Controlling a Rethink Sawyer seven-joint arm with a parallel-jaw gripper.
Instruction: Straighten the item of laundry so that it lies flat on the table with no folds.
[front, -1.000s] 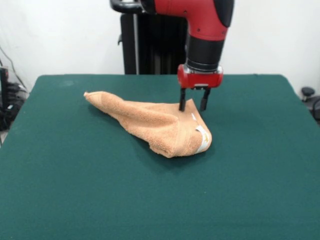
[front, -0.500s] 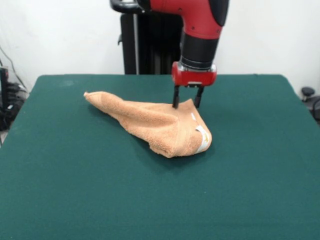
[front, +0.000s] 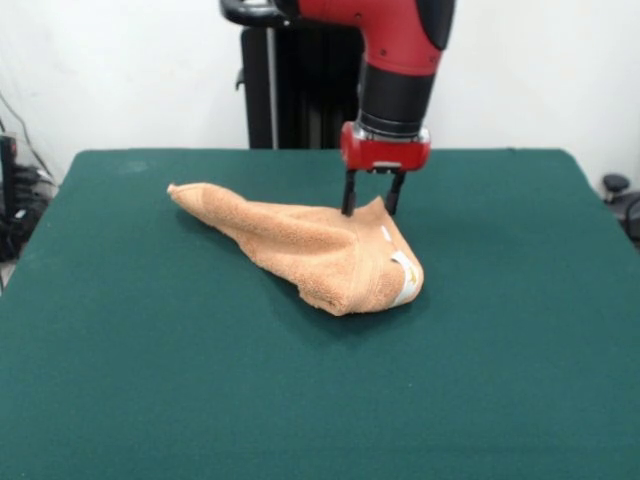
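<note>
The orange-tan towel (front: 310, 250) lies crumpled and folded on the green table (front: 150, 390), near the middle. It narrows to a point at the left and bunches into a thick fold at the right, where a white label (front: 403, 280) shows. My gripper (front: 370, 207) hangs from the red arm at the towel's far right edge. It is open, with one finger on each side of a raised peak of cloth. The fingertips reach the level of the peak and hold nothing.
The black pedestal (front: 290, 90) stands behind the table's far edge. Cables and gear (front: 15, 200) lie off the table's left side, and a small dark object (front: 615, 185) sits off its right side.
My gripper has moved left from beside the towel's far right corner to astride its raised peak. The jaws stay apart. The towel has not moved.
</note>
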